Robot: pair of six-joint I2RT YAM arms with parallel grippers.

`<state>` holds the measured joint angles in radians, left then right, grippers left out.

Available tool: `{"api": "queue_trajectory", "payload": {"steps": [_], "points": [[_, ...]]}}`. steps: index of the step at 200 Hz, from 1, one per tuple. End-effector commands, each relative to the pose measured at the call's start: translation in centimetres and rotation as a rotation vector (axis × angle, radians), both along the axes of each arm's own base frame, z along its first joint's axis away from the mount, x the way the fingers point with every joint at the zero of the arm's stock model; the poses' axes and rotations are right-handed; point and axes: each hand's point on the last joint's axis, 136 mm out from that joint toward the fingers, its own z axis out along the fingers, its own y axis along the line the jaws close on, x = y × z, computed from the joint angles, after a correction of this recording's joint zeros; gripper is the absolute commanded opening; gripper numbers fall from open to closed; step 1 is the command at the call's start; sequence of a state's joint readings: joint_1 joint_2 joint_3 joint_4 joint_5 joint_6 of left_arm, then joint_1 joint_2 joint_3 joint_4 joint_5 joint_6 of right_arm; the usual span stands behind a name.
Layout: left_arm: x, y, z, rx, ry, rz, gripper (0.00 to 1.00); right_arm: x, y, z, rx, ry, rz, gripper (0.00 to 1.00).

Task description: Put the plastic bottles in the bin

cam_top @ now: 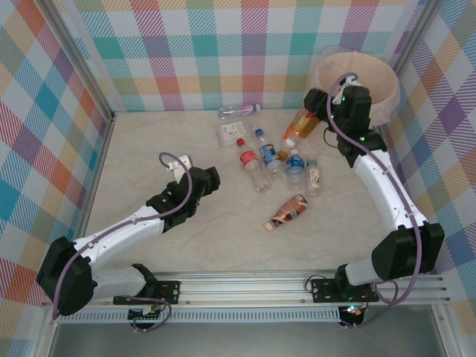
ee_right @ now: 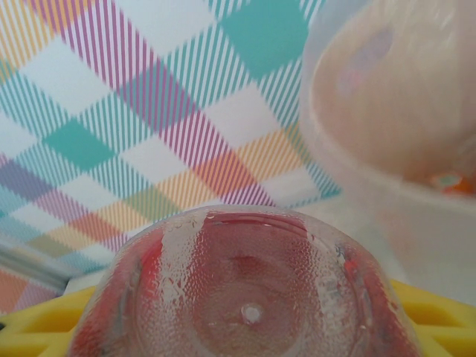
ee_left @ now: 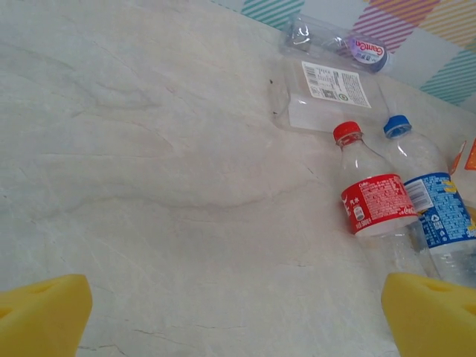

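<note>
Bottle (ee_right: 249, 297) clamped in raised right end effector (cam_top: 312, 111) beside bin (cam_top: 383, 104); left end effector (cam_top: 181, 165) apart, low.

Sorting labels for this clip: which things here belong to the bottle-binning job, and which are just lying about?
Job: bin; orange bottle; red-capped bottle; brown bottle; other bottles.
Lying about: flat clear pack, possibly a crushed bottle.
</note>
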<state>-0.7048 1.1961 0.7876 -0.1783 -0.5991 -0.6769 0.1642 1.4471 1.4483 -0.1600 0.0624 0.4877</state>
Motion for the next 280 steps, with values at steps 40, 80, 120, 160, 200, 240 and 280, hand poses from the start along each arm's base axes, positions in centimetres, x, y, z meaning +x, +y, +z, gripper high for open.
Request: {"api": "queue_trajectory", "payload": {"steps": [40, 80, 120, 160, 200, 240, 280], "points": [[-0.6, 2.2, -0.2, -0.005, -0.003, 0.074, 1.0, 4.7, -7.8, 7.8, -0.121, -0.169, -0.22, 0.58], [-0.6, 2.1, -0.2, -0.015, -0.003, 0.064, 1.0, 8.1, -11.3, 9.3, -0.241, -0.17, -0.344, 0.59], [-0.8, 2.6, -0.3, -0.012, -0.002, 0.071, 1.0, 11.1, -13.8, 8.1, -0.322, -0.125, -0.443, 0.59], [-0.8, 2.8, -0.9, -0.018, 0.013, 0.083, 1.0, 13.3, -14.7, 4.3, -0.392, 0.006, -0.444, 0.61], [-0.8, 2.4, -1.3, -0.021, 0.023, 0.048, 1.0, 14.3, -15.8, -0.1, -0.401, 0.141, -0.439, 0.61], [-0.5, 2.0, -1.7, -0.023, 0.038, 0.038, 1.0, 15.4, -15.9, -1.3, -0.408, 0.153, -0.433, 0.74], [-0.4, 1.7, -2.2, -0.019, 0.058, 0.03, 1.0, 16.4, -14.7, 0.9, -0.376, 0.066, -0.374, 0.92]]}}
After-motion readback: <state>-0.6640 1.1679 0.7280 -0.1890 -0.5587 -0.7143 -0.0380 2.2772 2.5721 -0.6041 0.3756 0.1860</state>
